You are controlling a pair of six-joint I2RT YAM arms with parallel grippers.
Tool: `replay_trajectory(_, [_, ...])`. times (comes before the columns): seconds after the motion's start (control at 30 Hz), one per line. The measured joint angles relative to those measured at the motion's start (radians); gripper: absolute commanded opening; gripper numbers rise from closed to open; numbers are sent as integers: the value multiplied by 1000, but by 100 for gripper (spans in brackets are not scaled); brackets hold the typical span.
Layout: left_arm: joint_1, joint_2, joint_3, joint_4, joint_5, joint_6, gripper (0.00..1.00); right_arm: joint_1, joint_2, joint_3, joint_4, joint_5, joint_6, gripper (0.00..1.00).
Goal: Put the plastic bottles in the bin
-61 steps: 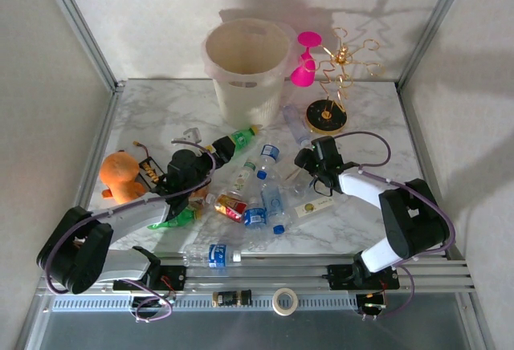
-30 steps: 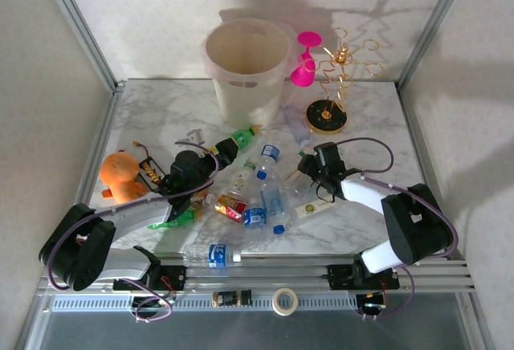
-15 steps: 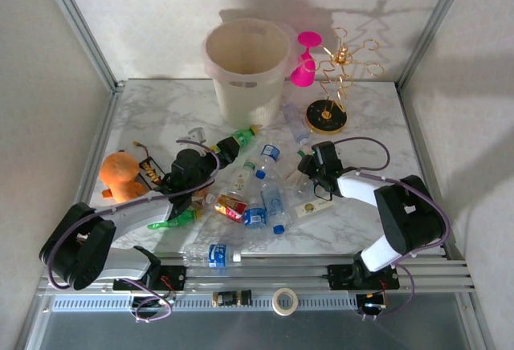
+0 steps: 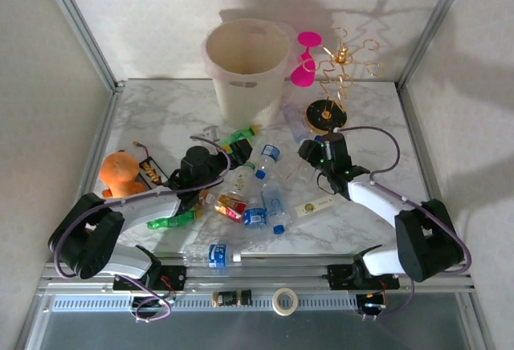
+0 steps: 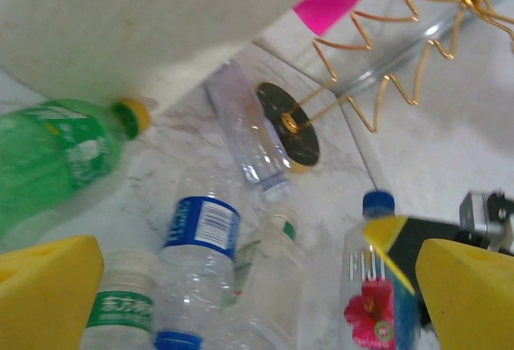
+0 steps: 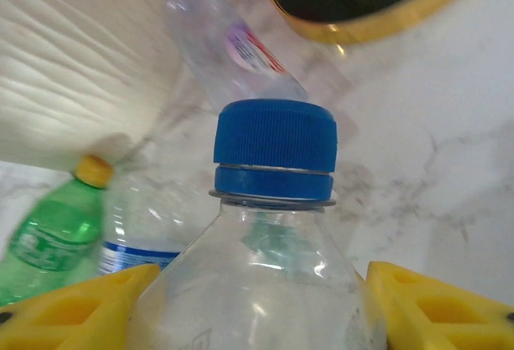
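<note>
Clear bottle (image 6: 274, 153) was clamped in the right gripper (image 6: 261, 306); left gripper (image 5: 257, 298) jaws stood apart. Advised: lift above bin (image 4: 245, 97) rim before release.

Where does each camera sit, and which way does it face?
Top external: above and behind the arm bases, looking down at the bin; both arms show, with left gripper and right gripper.
Left wrist: well above the bottles, facing the gold stand; its two yellow fingers sit apart at the bottom corners.
Right wrist: just behind the clear bottle clamped between its own fingers, facing the bin's wall.
Shared: both wrist views hold the yellow-capped green bottle and the stand's black base.
</note>
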Motion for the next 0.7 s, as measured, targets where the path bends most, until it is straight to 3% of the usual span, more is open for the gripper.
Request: replay_trajectory(0.7, [-147, 205, 167, 48, 286, 71, 98, 0, -32, 69, 120, -237, -69, 52])
